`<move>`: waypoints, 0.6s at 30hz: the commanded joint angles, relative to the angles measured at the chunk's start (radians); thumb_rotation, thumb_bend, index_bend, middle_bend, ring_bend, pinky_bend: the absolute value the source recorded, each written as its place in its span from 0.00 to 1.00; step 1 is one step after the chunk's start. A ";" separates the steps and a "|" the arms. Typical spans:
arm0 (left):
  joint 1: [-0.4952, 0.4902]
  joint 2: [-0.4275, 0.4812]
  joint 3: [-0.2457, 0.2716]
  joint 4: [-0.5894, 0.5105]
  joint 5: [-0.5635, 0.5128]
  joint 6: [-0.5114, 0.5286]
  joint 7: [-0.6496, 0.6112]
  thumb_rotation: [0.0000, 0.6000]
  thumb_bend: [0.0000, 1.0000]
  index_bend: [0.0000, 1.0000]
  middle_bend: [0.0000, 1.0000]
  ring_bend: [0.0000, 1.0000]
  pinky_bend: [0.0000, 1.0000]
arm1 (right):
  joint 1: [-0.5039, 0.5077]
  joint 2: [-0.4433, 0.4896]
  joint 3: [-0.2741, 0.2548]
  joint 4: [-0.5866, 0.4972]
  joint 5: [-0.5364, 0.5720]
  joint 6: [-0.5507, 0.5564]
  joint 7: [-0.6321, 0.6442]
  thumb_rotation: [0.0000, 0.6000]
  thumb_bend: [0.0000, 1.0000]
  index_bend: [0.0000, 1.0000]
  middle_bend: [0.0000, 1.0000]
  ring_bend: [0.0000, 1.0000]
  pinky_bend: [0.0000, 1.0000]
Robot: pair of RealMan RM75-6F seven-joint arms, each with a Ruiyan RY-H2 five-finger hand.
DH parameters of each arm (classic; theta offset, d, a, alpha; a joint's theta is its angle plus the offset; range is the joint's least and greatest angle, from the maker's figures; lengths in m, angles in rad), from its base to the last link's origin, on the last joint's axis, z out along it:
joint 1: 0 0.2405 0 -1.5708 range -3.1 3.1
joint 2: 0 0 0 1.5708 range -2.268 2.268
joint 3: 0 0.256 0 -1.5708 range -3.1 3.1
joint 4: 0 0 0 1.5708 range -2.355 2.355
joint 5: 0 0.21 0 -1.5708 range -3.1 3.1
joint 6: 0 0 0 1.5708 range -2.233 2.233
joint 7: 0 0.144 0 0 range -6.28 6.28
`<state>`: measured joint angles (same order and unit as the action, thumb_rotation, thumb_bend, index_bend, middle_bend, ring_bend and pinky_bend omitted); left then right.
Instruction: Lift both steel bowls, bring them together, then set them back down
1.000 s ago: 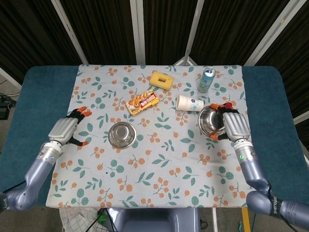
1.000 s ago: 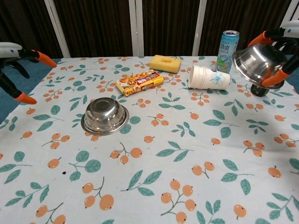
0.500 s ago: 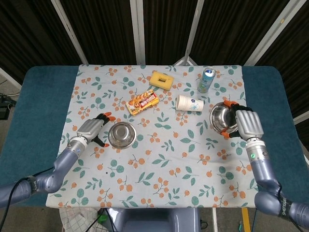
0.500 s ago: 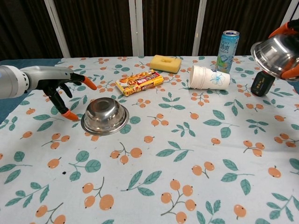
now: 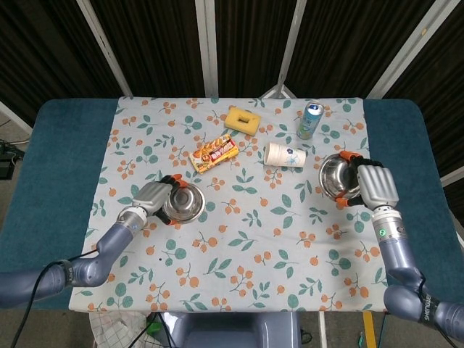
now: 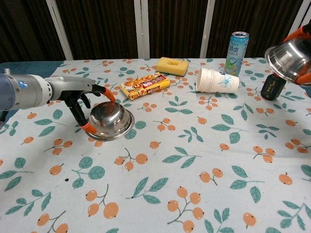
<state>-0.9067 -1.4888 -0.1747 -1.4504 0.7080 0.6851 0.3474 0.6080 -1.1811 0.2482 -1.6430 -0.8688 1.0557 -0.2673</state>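
At table right, right hand (image 5: 373,186) fingers wrapped on raised steel bowl (image 5: 338,176). Left hand (image 6: 86,104) fingers spread against second bowl (image 6: 110,120), unlifted. Joining, set-down outstanding.

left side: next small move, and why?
Probably close the left robot hand on the left steel bowl and lift it. Its fingertips already sit at the rim, but the bowl rests on the tablecloth. The right robot hand already holds the right steel bowl in the air, so the left is the one lagging.
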 commanded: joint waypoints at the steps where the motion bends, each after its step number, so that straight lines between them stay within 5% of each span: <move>1: -0.022 -0.021 0.008 0.018 -0.021 0.007 0.015 1.00 0.00 0.17 0.00 0.00 0.20 | -0.002 0.003 0.001 0.004 0.001 -0.003 0.005 1.00 0.16 0.35 0.27 0.38 0.24; 18: -0.097 -0.098 0.037 0.065 -0.086 0.016 0.052 1.00 0.00 0.17 0.00 0.00 0.20 | -0.021 0.038 0.006 0.010 -0.002 -0.011 0.038 1.00 0.15 0.36 0.27 0.38 0.24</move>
<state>-1.0003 -1.5839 -0.1388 -1.3881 0.6233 0.7020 0.3986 0.5880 -1.1444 0.2540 -1.6338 -0.8714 1.0461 -0.2302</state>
